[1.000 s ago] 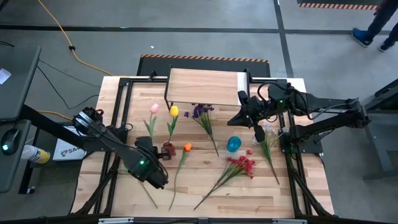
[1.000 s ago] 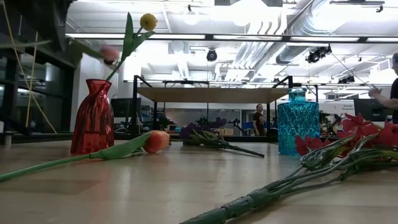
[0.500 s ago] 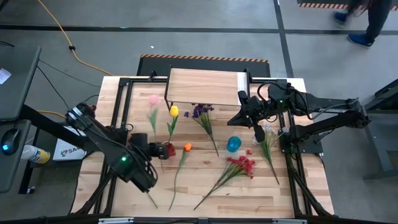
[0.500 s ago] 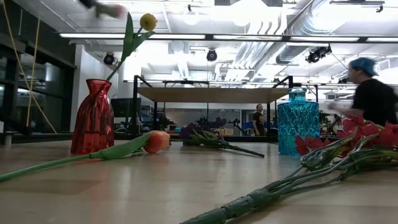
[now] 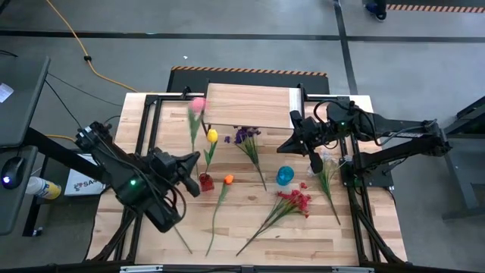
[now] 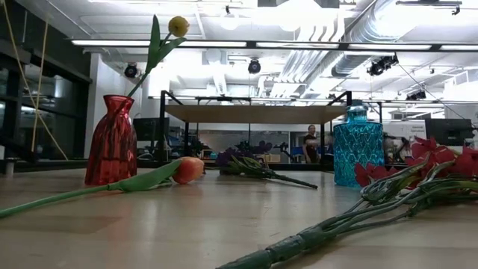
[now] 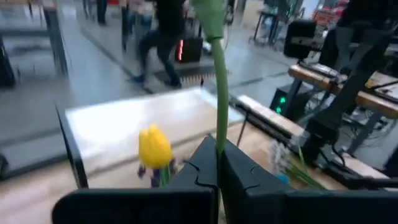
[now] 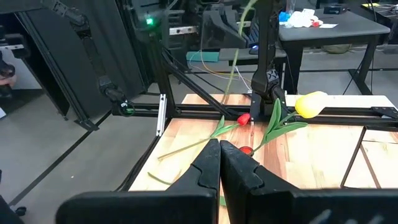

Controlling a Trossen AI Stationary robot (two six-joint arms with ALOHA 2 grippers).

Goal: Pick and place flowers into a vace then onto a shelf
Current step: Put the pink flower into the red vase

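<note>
1. High view: we see the left gripper [image 5: 189, 161] clamped on the green stem of the pink tulip [image 5: 198, 104], lifted over the table's left half, its bloom near the shelf [image 5: 246, 105]. The red vase [image 5: 205, 181] holds the yellow tulip [image 5: 212, 136]. The right gripper [image 5: 290, 144] waits with its fingers together beside the shelf's right end.
2. Low view: we see the red vase upright with the yellow tulip in it, the orange tulip [image 6: 187, 169] lying beside it, and the blue vase [image 6: 357, 146] standing before the shelf.
3. Left wrist view: the fingers [image 7: 239, 174] pinch the stem.
4. Right wrist view: the fingers [image 8: 208, 163] touch, holding nothing.
</note>
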